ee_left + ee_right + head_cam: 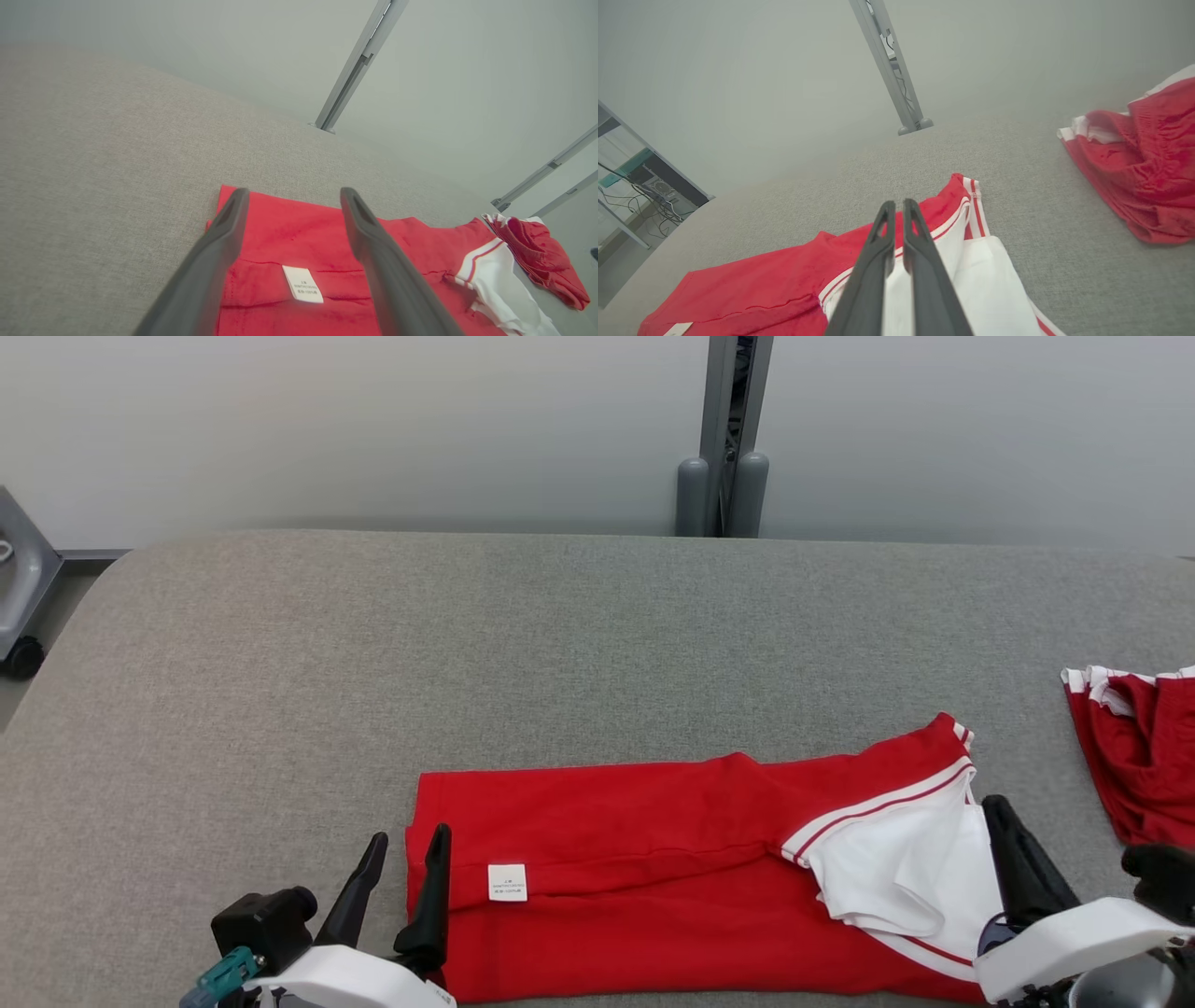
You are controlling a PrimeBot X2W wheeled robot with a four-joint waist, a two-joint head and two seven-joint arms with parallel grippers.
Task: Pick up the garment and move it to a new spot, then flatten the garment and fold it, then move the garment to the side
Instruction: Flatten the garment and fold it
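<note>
- One red garment (635, 840) lies folded into a long band near the front edge of the grey cloth-covered table (467, 644). Its white, red-striped part is turned out at its right end.
- One white label (507, 882) shows on the band's left half.
- A second red garment (1144, 756) with white trim sits crumpled at the table's right edge, apart from the first.
- Two grippers are at work. The left gripper (409, 837) has its two dark fingers spread wide at the band's left end, and its wrist view shows the label between them.
- The right gripper (899, 205) is over the white part, its two fingers drawn nearly together with a thin slit left at the tips. They pinch no cloth.
</note>
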